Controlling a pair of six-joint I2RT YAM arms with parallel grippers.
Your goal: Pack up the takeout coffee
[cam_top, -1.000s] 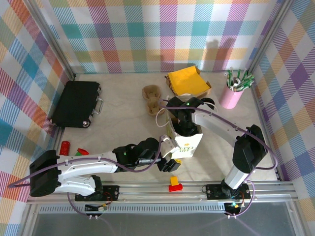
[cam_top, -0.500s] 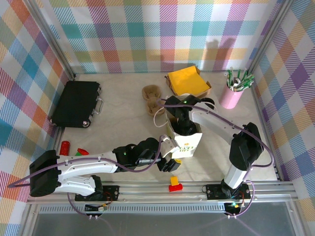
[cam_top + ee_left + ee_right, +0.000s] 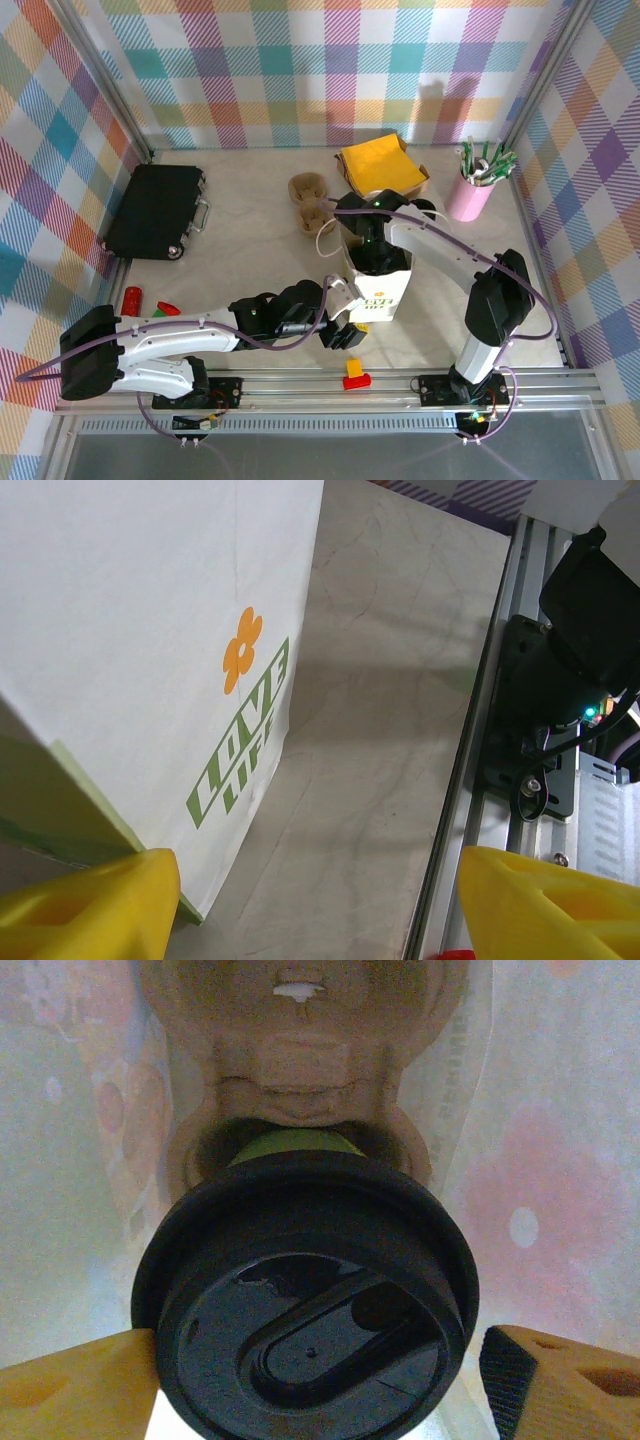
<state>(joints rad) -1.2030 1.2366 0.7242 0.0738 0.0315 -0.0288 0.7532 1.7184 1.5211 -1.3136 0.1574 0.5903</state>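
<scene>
Jaws on the right gripper (image 3: 320,1365) stand parted either side of the takeout coffee (image 3: 305,1290), which sits lid-up in a brown pulp holder (image 3: 300,1050) inside the white bag (image 3: 380,292). Left gripper (image 3: 318,880) is spread wide at the bag's lower corner, holding nothing. Pale marbled tabletop (image 3: 250,235); plaid walls (image 3: 300,70); aluminium rail (image 3: 300,383) along the near edge.

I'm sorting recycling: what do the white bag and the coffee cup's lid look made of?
White bag: matte paper, seemingly; it shows a fold crease and flat green print. Lid of the takeout coffee: probably black plastic, moulded with a raised rim, faintly glossy.
</scene>
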